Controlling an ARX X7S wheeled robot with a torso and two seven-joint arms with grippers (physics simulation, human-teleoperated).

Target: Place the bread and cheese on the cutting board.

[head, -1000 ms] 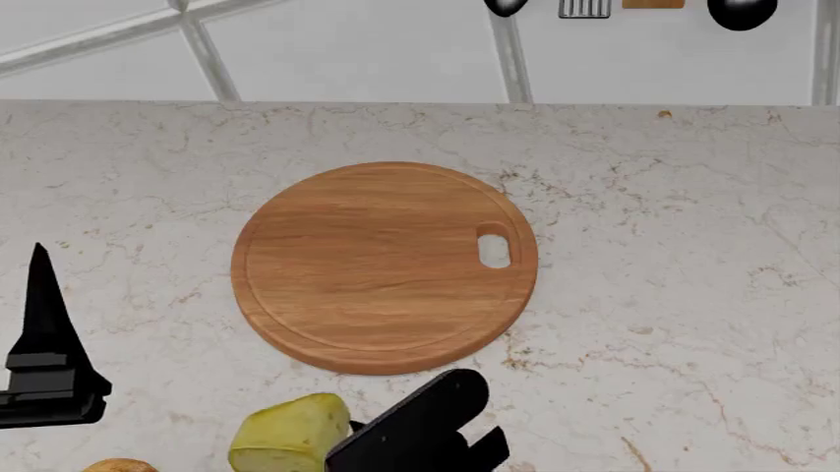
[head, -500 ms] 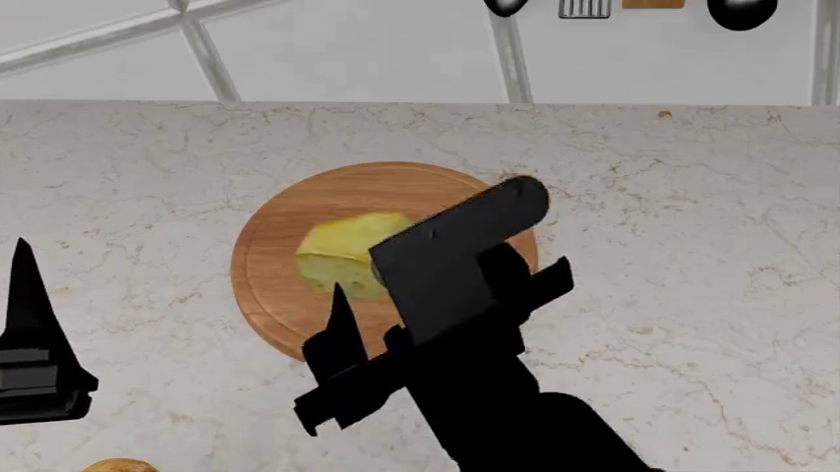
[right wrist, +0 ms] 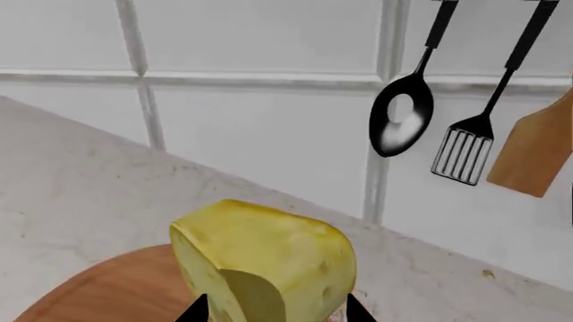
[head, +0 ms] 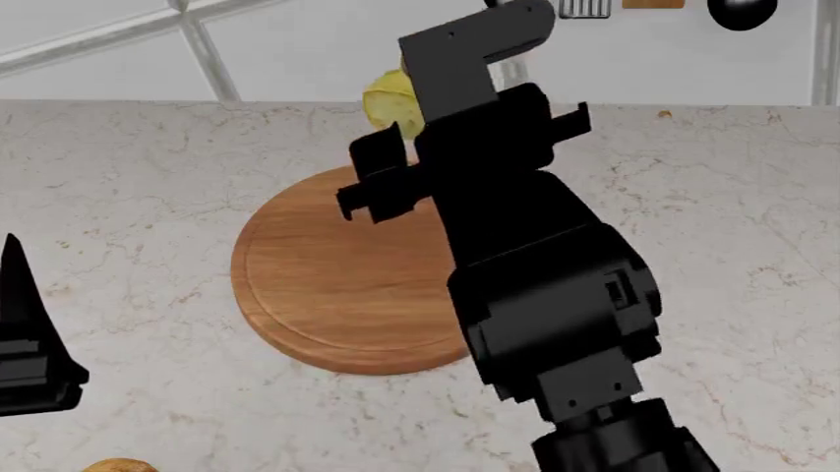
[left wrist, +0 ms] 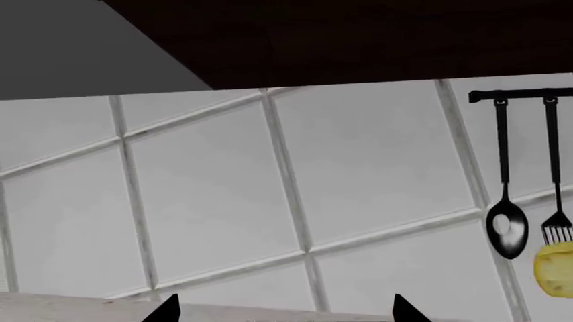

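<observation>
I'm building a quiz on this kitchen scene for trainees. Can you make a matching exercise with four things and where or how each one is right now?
Things:
1. cheese
2. bread
3. cutting board
4. spoon

States:
a. hanging on the wall from a rail
b. held in the right gripper, above the far part of the board
c. flat on the counter, nothing resting on it
d. on the counter at the head view's bottom edge, off the board

Pairs: 1-b, 2-d, 3-c, 4-a

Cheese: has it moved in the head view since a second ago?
Yes. The cheese went from over the middle of the cutting board to above its far edge, carried by the right gripper.
</observation>
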